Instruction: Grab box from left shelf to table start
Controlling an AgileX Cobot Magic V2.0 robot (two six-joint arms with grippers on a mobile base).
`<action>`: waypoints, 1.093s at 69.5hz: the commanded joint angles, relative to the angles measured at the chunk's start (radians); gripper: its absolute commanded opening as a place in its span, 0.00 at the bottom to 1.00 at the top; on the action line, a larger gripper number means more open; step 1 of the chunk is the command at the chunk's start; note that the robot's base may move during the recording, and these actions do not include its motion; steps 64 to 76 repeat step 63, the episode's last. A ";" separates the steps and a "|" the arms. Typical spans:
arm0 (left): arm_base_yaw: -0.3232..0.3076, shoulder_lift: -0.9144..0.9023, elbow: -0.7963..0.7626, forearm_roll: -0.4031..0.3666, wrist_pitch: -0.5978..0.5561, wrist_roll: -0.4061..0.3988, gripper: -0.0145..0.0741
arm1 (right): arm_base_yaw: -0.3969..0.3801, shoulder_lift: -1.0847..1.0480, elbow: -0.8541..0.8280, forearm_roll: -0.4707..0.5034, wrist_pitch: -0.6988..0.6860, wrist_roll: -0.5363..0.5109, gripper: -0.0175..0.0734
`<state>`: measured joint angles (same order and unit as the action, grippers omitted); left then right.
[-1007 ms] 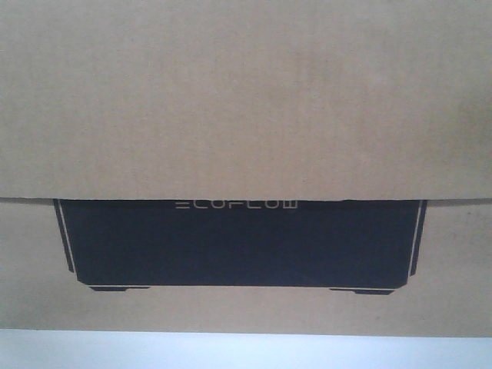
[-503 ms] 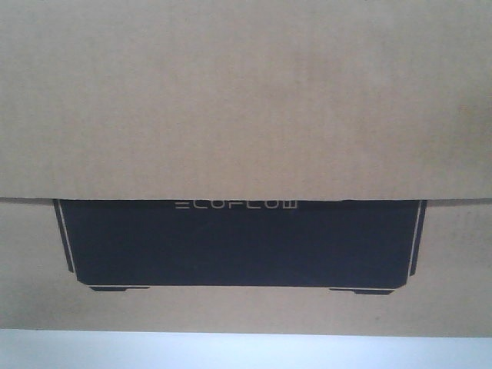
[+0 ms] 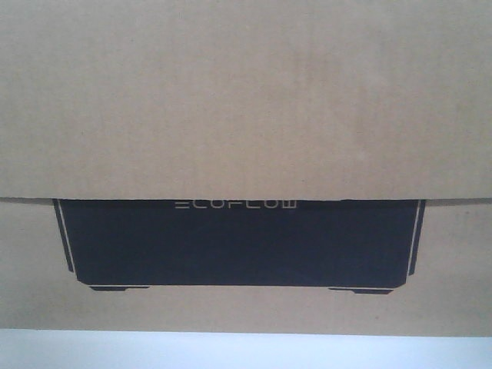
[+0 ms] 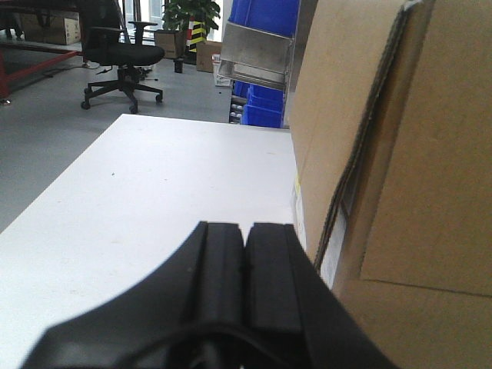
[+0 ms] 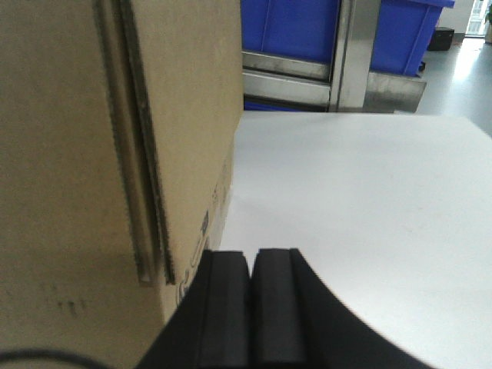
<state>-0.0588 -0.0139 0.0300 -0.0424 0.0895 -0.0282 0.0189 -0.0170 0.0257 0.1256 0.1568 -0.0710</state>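
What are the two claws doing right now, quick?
Left gripper: jaws shut, holding nothing, beside the box.
Right gripper: jaws shut, holding nothing, at the box's other side.

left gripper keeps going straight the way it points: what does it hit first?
Probably nothing near. The shut left gripper points along the bare table, with the box just to its side. Farther on stands the shelf with blue bins; depth is unclear.

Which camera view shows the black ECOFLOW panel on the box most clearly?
The exterior front-facing view: the black panel on the box faces it fully, lettering readable. The left wrist view shows only a plain brown side of the box, and the right wrist view the opposite side; neither shows the panel.
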 commanded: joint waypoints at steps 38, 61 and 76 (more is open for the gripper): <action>0.001 -0.007 -0.002 -0.008 -0.090 0.001 0.06 | -0.007 -0.007 -0.014 0.014 -0.116 -0.002 0.26; 0.001 -0.007 -0.002 -0.008 -0.090 0.001 0.06 | -0.007 -0.007 -0.014 0.014 -0.116 -0.002 0.26; 0.001 -0.007 -0.002 -0.008 -0.090 0.001 0.06 | -0.007 -0.007 -0.014 0.014 -0.116 -0.002 0.26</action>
